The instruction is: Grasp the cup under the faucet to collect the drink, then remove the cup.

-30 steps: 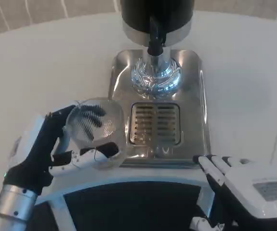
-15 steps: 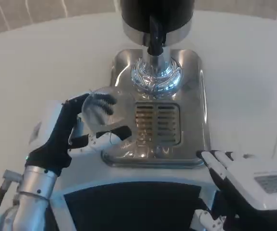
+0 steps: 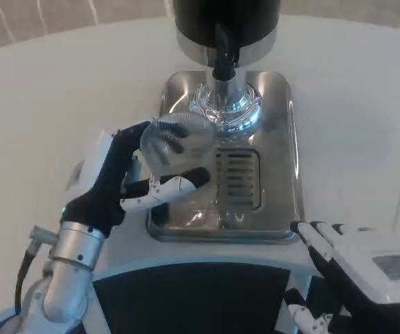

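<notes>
A clear plastic cup (image 3: 180,146) is held by my left hand (image 3: 120,179), fingers wrapped round its side. The cup hangs over the left part of the steel drip tray (image 3: 276,139), partly covering the slotted grate (image 3: 240,179). The dispenser's black faucet (image 3: 224,59) juts out above the tray; the cup sits in front of it and to its left. At the lower right my right hand (image 3: 356,261) lies near the tray's front right corner, fingers stretched out and holding nothing.
The black and chrome dispenser body (image 3: 227,21) stands at the back on a shiny chrome column (image 3: 226,104). White tabletop (image 3: 60,90) spreads around the tray. A dark curved edge (image 3: 186,299) of my body lies below the tray.
My left hand has carried the cup up and to the right, from beside the tray's front left edge to over the grate, closer to the faucet. The right hand has barely shifted.
</notes>
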